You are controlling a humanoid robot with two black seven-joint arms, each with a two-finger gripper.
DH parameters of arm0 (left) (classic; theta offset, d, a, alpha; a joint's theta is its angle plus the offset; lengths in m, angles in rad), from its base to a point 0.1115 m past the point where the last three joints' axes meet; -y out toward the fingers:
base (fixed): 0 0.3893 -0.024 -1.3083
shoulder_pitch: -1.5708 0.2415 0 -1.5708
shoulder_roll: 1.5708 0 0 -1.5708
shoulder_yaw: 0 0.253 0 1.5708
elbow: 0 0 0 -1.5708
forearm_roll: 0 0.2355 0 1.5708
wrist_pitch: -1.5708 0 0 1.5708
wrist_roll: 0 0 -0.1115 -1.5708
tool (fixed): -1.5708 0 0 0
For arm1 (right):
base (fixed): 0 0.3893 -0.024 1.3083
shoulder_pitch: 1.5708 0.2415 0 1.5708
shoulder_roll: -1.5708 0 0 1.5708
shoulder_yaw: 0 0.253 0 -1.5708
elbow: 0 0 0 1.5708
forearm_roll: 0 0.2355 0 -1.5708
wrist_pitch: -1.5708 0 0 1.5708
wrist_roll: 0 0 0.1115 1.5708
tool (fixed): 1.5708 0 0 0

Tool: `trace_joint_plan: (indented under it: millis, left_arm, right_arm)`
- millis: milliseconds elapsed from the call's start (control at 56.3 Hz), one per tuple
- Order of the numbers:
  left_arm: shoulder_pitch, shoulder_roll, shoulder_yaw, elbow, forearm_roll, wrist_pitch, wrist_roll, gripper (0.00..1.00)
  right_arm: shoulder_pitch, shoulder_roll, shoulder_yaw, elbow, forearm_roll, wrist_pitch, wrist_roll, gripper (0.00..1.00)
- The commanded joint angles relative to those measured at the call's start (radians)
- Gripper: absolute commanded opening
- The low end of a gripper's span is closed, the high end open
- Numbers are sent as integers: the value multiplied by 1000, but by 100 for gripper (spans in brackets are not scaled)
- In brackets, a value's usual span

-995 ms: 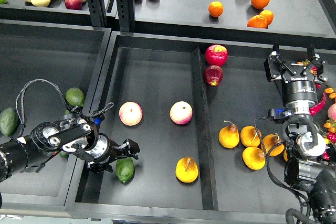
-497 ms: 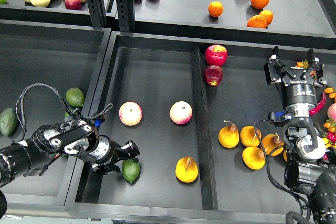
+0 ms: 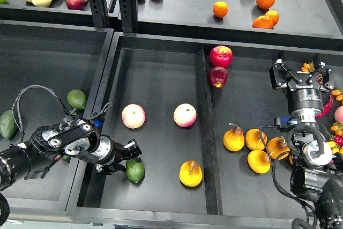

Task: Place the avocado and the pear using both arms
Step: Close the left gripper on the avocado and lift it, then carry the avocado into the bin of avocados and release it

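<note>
A dark green avocado [image 3: 135, 171] lies on the floor of the middle compartment, near its front left corner. My left gripper [image 3: 127, 156] is just up and left of it, low over the tray. Its jaws look open, with the avocado at the fingertips and not clamped. A golden pear [image 3: 190, 174] with a reddish blush lies to the right of the avocado in the same compartment. My right gripper [image 3: 300, 69] is open and empty, held above the right compartment, well away from the pear.
Two pink-yellow apples [image 3: 133, 116] [image 3: 185, 115] lie in the middle compartment. A divider wall [image 3: 204, 127] separates it from the right compartment, which holds several pears [image 3: 255, 139] and two red apples [image 3: 220, 56]. More avocados [image 3: 76, 98] lie in the left tray. The upper shelf holds oranges [image 3: 220, 9].
The avocado has shifted slightly right and still lies at the fingertips of my left gripper, which moved only a little. My right gripper sank slightly.
</note>
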State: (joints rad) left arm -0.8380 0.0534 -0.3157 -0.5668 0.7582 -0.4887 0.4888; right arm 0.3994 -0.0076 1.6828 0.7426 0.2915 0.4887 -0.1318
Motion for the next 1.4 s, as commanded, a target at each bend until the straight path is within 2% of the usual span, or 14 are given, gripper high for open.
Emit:
trace_joint_plan:
  millis: [0,373,426,533,764,1048,1172,1385]
  left_arm:
    - [-21,11,-3,-1,-8,0,0,54]
    - [-141,190,3,11,-131,0,0,55]
    - [-142,243,0,33,-149,0,0,55]
    - [-144,272,-8,88,-149,0,0,56]
    - [-165,282,-48,272,-158,0,0,57]
    - [-174,255,-54,553,-215,0,0,59]
    - [-170,241,-52,608,-217,0,0,60]
    - [-156,235,-40,611,-217,0,0,62]
  right_arm:
    - [-4,0,0,0,0,0,0,99]
    - [-4,0,0,1,0,0,0,99]
    - [-4,1,-2,1,0,0,0,99]
    - [-4,5,-2,1,0,0,0,99]
    - [-2,5,-3,6,0,0,-2,99]
    - [-2,6,-5,12,2,0,-2,99]
    - [-2,8,-6,12,2,0,-3,99]
    - [-4,8,-5,31,2,0,-3,99]
